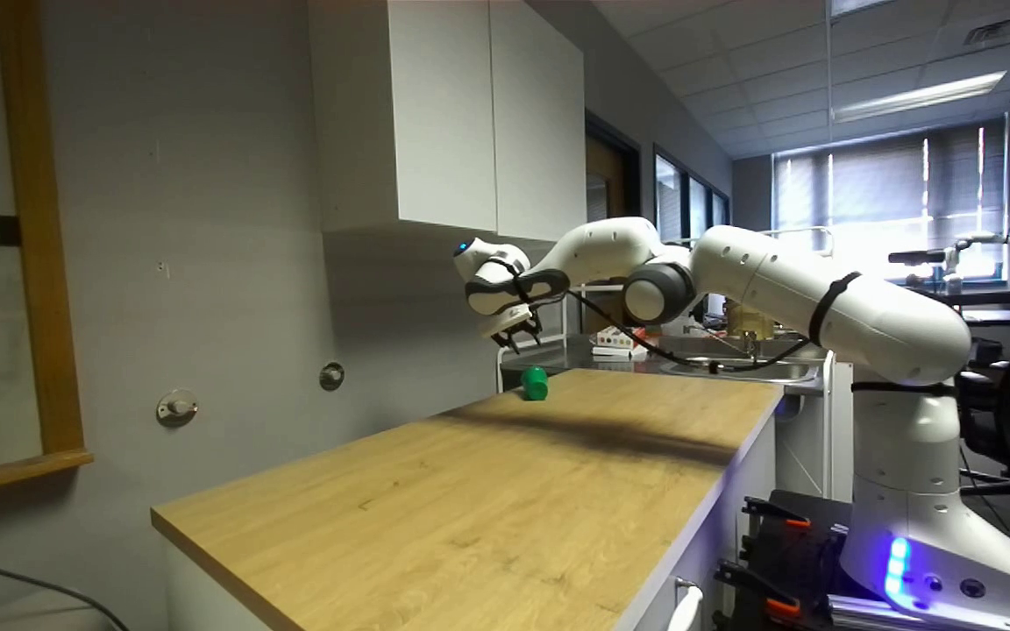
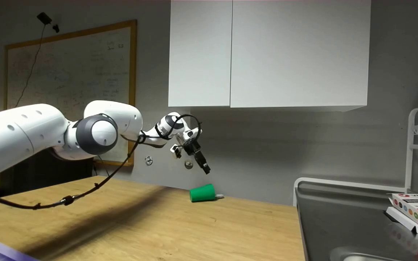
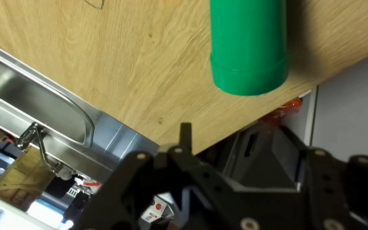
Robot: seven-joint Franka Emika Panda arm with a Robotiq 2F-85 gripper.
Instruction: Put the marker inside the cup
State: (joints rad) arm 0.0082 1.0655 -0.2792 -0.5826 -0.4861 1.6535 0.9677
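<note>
The green cup [image 1: 535, 383] lies on its side near the table's wall edge in both exterior views, including [image 2: 202, 193]. In the wrist view the cup [image 3: 248, 48] runs down from the top edge, its rimmed end lowest. My gripper [image 1: 524, 340] hangs above the cup, apart from it, tilted downward; it also shows in the wrist view [image 3: 238, 137] with its fingers spread and nothing between them. I cannot tell whether the marker is visible. A small pale stub [image 2: 219, 196] shows at the cup's right end; I cannot tell what it is.
The wooden table [image 1: 470, 508] runs along the grey wall. White wall cabinets [image 2: 267, 54] hang above the table's far side. A sink [image 3: 40, 92] and dark counter [image 2: 336, 217] adjoin the table, with a white and red box [image 2: 417, 208] on the counter.
</note>
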